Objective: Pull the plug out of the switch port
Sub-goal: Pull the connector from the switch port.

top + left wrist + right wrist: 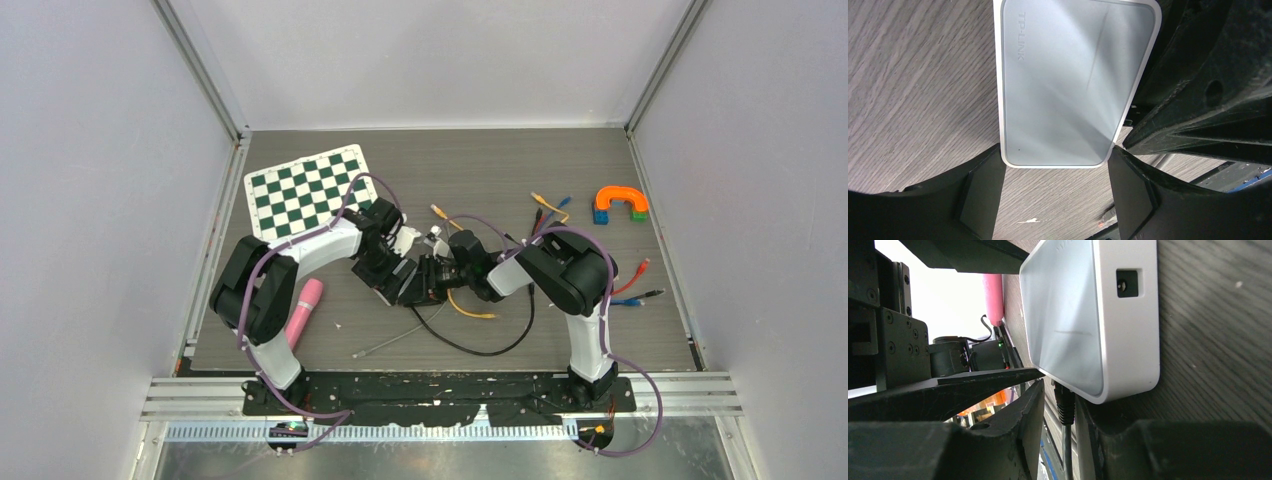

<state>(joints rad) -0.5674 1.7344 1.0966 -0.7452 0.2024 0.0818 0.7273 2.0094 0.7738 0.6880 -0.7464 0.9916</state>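
Switch: white TP-LINK box, flat on the wood-grain table, mid-table where the two arms meet
Left gripper: clamped across the near end of the switch, one black finger against each long side at the rounded corners
Plug: black, ribbed boot, seated in a port on the switch's edge; its cable runs straight out toward the right wrist camera
Right gripper: fingers flank the plug closely, one each side; a sliver of light shows between the plug and one finger; whether they actually pinch it, cannot tell
Switch side face: small square recess with a round hole
Arms: wrists angled inward, grippers nose to nose in the top view
Loose leads: black loop and yellow lead on the table just in front of the grippers; more leads with coloured ends behind the right arm
Other items: green-and-white checkered mat far left; pink cylinder beside the left arm; orange arch on coloured blocks far right
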